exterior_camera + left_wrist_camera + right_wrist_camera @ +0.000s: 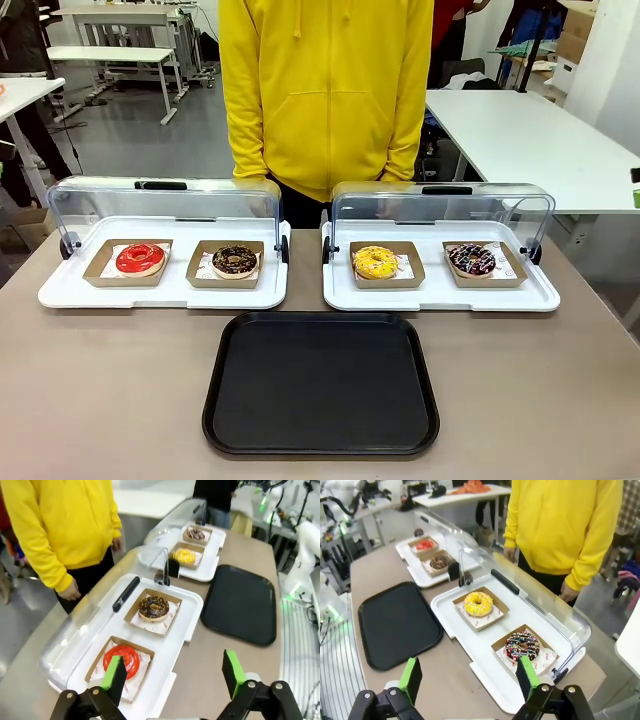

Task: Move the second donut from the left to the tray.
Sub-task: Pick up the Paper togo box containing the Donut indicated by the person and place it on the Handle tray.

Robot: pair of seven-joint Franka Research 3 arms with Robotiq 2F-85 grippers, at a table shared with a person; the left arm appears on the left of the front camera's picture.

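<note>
The second donut from the left (235, 261) (153, 607) (439, 562) is dark chocolate-glazed and sits in a brown cardboard holder on the left white tray. The black tray (321, 383) (242, 603) (397, 622) lies bare at the front middle of the table. My left gripper (172, 677) hangs open above the table's left end, near the red-glazed donut (140, 258) (121, 658), holding nothing. My right gripper (469, 677) is open over the right end, close to the multicoloured-sprinkle donut (471, 259) (522, 646).
Two white trays (160, 293) (440, 297) with raised clear lids stand side by side behind the black tray. A yellow donut (375, 262) (478, 603) sits on the right one. A person in a yellow hoodie (325, 90) stands at the far edge.
</note>
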